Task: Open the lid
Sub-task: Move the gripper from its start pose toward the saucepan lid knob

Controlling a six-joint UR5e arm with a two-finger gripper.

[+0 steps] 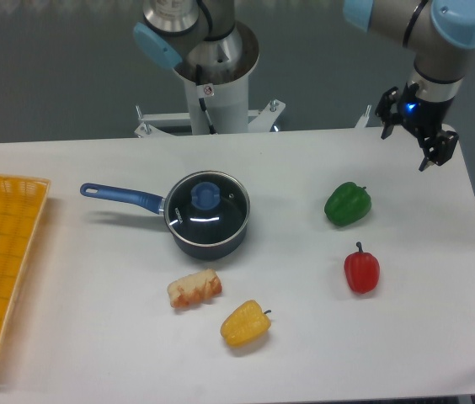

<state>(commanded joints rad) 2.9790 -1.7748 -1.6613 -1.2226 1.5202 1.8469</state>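
A round clear glass lid (208, 207) with a metal rim and a blue knob sits closed on a dark saucepan (210, 239) whose blue handle points left. The pan stands left of the table's middle. My gripper (409, 145) hangs at the far right rear corner of the table, well away from the lid, its dark fingers spread apart with nothing between them.
A green pepper (347, 204) and a red pepper (361, 270) lie right of the pan. In front of the pan lie a piece of bread (194, 289) and a yellow pepper (245, 324). A yellow basket (2, 261) fills the left edge.
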